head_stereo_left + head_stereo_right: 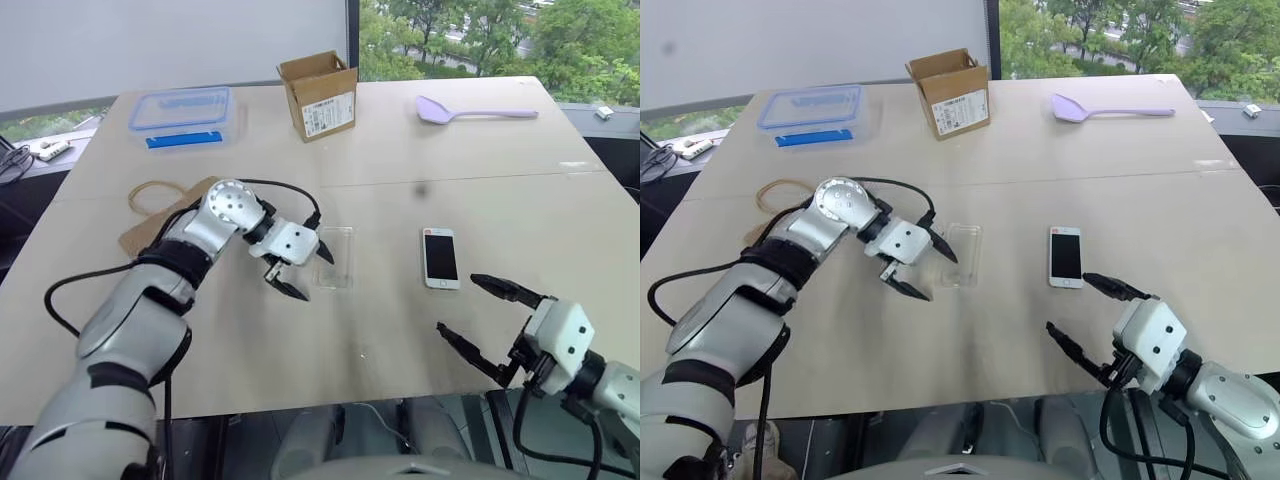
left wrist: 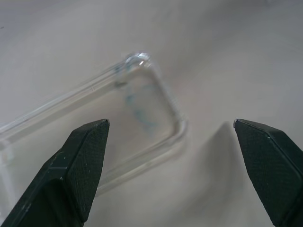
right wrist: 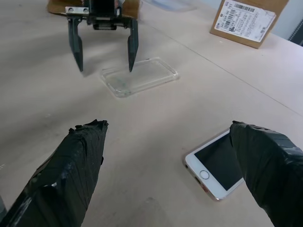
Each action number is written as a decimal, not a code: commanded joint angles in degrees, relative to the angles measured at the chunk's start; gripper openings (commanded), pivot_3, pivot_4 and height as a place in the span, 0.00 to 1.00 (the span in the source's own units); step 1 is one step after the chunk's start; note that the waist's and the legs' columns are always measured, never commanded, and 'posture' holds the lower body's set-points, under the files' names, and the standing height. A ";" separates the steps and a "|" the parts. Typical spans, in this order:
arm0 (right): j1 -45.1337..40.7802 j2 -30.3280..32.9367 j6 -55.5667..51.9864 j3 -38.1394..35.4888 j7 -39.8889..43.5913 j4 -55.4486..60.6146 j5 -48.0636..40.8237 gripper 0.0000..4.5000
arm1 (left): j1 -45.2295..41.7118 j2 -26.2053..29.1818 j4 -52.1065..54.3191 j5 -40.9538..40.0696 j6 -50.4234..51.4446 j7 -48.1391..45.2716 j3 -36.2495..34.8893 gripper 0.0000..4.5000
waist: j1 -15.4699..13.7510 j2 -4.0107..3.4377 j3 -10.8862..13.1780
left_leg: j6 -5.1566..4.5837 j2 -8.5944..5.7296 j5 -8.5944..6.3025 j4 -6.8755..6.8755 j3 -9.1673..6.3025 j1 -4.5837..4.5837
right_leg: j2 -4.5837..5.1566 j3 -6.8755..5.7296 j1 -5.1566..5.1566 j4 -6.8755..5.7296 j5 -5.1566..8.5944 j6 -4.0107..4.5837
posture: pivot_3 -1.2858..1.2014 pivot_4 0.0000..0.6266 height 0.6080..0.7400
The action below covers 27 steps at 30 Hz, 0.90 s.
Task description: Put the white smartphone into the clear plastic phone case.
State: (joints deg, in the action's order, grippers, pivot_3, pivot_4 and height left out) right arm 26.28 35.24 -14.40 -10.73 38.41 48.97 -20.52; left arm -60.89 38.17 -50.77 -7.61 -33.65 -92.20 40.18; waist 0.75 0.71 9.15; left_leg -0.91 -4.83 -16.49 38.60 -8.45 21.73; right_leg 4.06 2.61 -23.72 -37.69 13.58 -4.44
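The table (image 1: 400, 330) carries, at its far side, a blue-lidded box (image 1: 185, 112) on the left and a cardboard box (image 1: 320, 95) – mid-table lies the clear plastic phone case (image 1: 335, 258), the white smartphone (image 1: 440, 257) flat to its right. The left gripper (image 1: 308, 270) hangs open over the case's left edge; the right gripper (image 1: 475, 315) – open, empty – sits near of the phone
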 commanded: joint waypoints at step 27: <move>-0.71 -0.96 1.17 1.69 -1.64 2.23 2.45 1.00 | 0.61 3.76 12.85 -7.24 20.83 -0.30 5.75 0.01 | 0.28 -0.01 0.01 | -0.13 -0.01 -0.06 -0.05 -0.22 -0.87 | 0.00 0.00 0.89 -0.07 0.20 -0.24 | 0.52 0.24 1.00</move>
State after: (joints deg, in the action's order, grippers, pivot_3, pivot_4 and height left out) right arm 25.93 34.41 -14.28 -9.15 37.05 49.35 -18.03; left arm -60.35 40.59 -44.67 -12.83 -21.43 -92.25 46.96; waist 1.03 0.71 9.15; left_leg -1.05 -4.84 -16.55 38.52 -8.66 20.87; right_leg 4.06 2.61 -22.87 -37.75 13.78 -4.67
